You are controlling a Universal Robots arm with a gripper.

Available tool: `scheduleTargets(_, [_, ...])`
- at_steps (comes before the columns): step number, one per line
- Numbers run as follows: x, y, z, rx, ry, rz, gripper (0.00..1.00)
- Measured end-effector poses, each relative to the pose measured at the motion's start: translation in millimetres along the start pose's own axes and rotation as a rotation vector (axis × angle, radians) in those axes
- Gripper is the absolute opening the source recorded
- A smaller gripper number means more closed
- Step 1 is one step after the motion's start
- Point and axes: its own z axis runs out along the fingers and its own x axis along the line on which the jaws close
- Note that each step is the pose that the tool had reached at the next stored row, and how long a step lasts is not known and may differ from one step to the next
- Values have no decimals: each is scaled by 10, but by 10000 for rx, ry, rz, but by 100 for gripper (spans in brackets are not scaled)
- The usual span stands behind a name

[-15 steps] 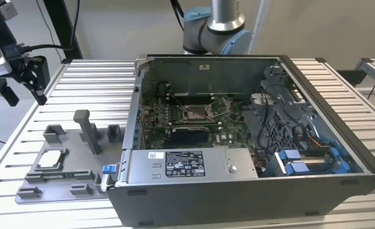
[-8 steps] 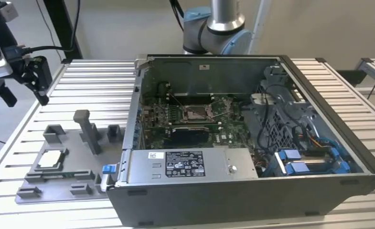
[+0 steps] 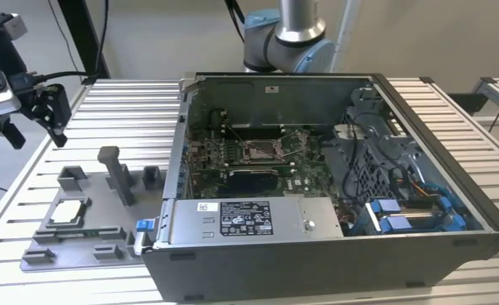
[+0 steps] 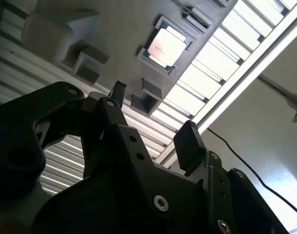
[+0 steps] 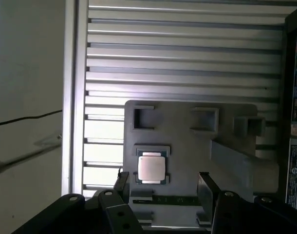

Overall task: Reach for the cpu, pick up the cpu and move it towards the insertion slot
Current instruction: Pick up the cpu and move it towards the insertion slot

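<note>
Fingers (image 5: 207, 187) gape wide, empty, clear of the cpu (image 5: 152, 167). Exterior view adds the insertion slot (image 3: 260, 150), two o'clock from it.

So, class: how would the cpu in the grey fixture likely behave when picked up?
Probably stiff, not floppy: the cpu is a thin flat square with a metal face. Likely light and unlikely to roll, since it lies flat in a recess of the grey fixture. Its thin edges may offer the open gripper little grip, so it could slip.
</note>
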Motion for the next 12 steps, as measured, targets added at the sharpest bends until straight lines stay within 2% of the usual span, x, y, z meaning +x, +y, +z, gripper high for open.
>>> scheduleTargets(10, [4, -32, 181, 2, 15, 1, 100])
scheduleTargets(12, [4, -33, 216, 37, 16, 2, 100])
